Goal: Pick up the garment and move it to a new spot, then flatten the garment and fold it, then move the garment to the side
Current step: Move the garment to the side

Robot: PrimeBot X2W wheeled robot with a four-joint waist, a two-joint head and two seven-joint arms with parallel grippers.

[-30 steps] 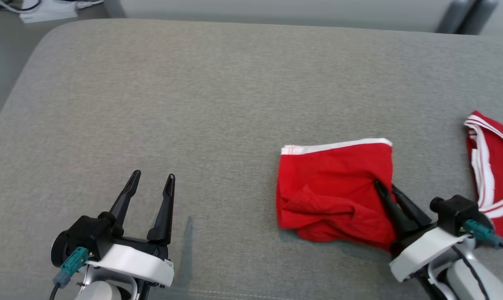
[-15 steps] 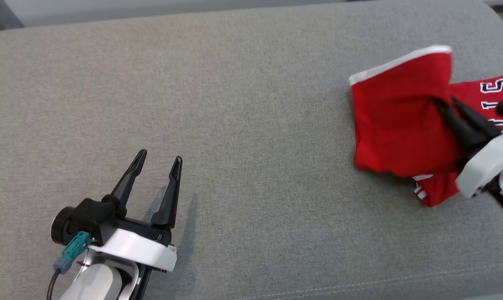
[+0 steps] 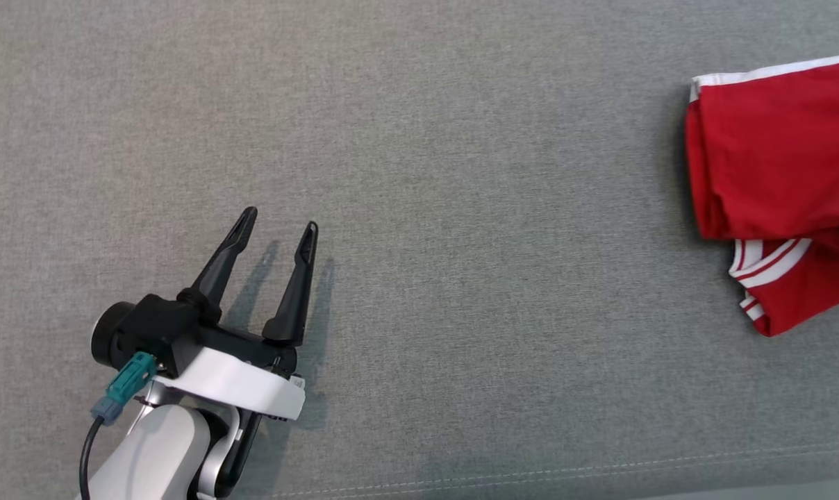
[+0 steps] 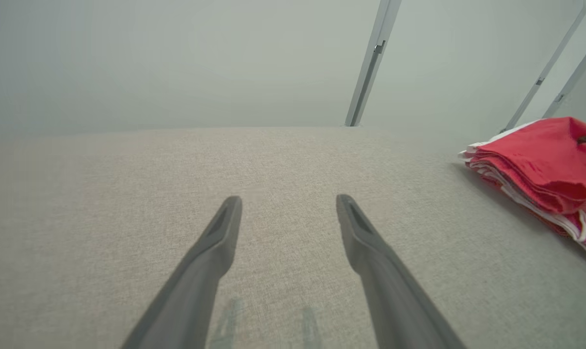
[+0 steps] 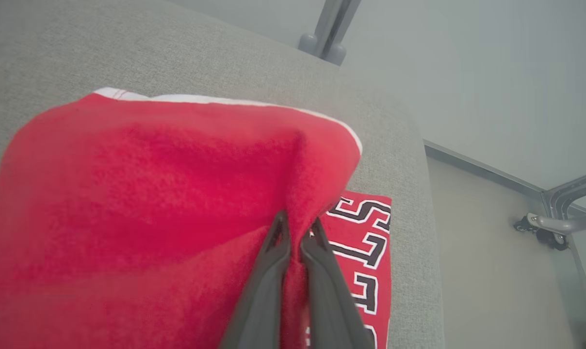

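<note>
The right gripper [image 5: 298, 219] is clamped on the garment [image 5: 152, 194]: its two dark fingers are pressed together with a pinch of red fabric caught between the tips. From that pinch the garment is spread ahead of the fingers and away to their left in the right wrist view, and its white-trimmed hem is seen at the far edge. Just right of the fingertips, a second red cloth [image 5: 366, 242] with black-and-white lettering is partly covered by the garment. Both are carried by the grey cushion [image 5: 128, 48], whose rounded corner lies beyond them. The left gripper [image 3: 280, 219] is held low over bare cushion with its fingers spread wide and nothing between them. The garment lies well apart from it, far to its right.
</note>
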